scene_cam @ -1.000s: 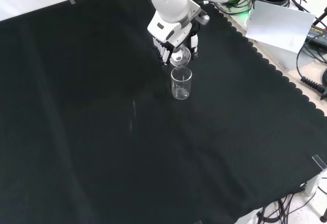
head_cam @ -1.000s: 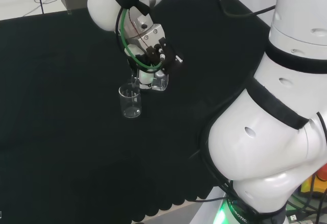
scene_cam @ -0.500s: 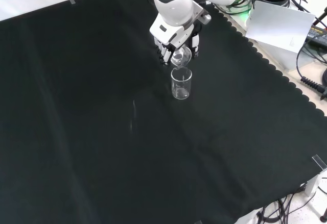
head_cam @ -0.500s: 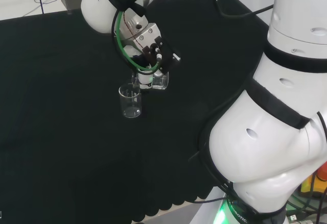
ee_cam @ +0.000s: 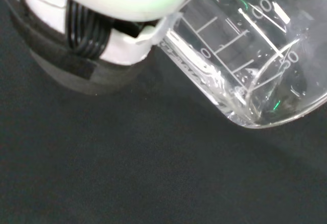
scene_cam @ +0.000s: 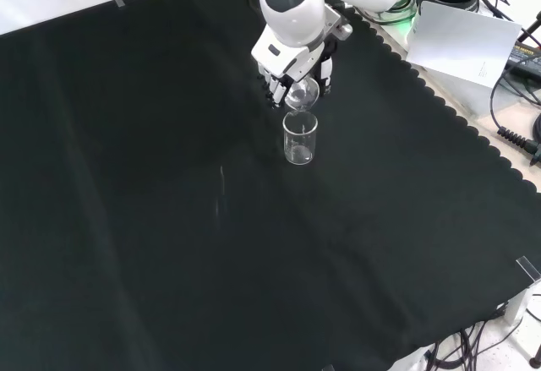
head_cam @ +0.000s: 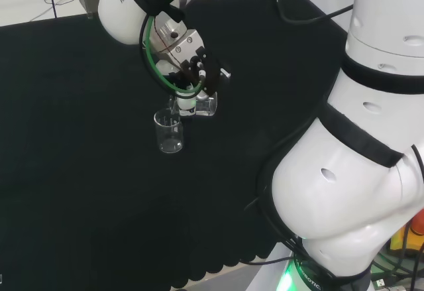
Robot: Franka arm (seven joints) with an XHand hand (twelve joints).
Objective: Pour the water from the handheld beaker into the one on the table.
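Observation:
My hand (head_cam: pixel 196 73) (scene_cam: pixel 290 75) is curled round a small clear beaker (head_cam: pixel 204 105) (scene_cam: pixel 301 94) (ee_cam: pixel 245 60), which is tipped steeply with its rim toward a second beaker. That second clear beaker (head_cam: pixel 169 132) (scene_cam: pixel 300 138) stands upright on the black cloth, just left of the hand in the head view and just below it in the front view. The held beaker's lip hangs right above the standing beaker's rim. In the wrist view water lies pooled at the tilted beaker's base, and a finger (ee_cam: pixel 97 45) presses against its wall.
The arm's big white links (head_cam: pixel 358 172) take up the right of the head view. Black cloth (scene_cam: pixel 169 219) spreads wide around the standing beaker. In the front view its scalloped edge (scene_cam: pixel 439 109) runs at the right, with a white sheet (scene_cam: pixel 465 41) and cables beyond.
The hand has rolled further and shifted slightly left in the head view, tipping the held beaker more over the standing one. The standing beaker has not moved.

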